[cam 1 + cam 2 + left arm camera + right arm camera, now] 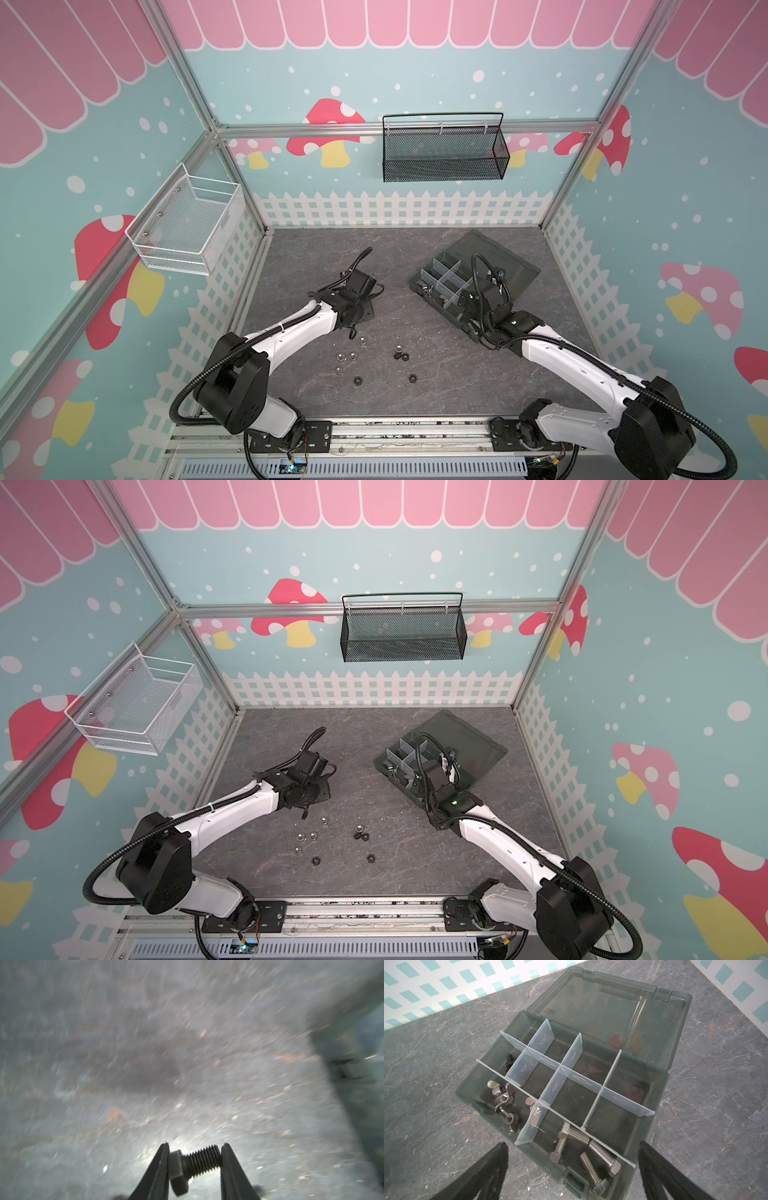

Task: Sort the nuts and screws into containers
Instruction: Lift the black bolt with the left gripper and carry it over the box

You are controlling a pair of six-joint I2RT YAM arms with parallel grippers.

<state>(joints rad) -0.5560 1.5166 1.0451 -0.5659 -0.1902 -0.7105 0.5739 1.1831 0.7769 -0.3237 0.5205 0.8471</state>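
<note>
My left gripper is shut on a short black screw, pinched end to end from head to thread tip above the blurred table. My right gripper hangs open over the near edge of the open organizer box. Its compartments hold silver wing nuts, several silver screws and a black screw. In both top views loose silver nuts and black nuts lie on the table between the arms, left of the box.
The box lid lies open toward the back right. A black mesh basket hangs on the back wall and a white wire basket on the left wall. Aluminium frame posts stand at the table's corners.
</note>
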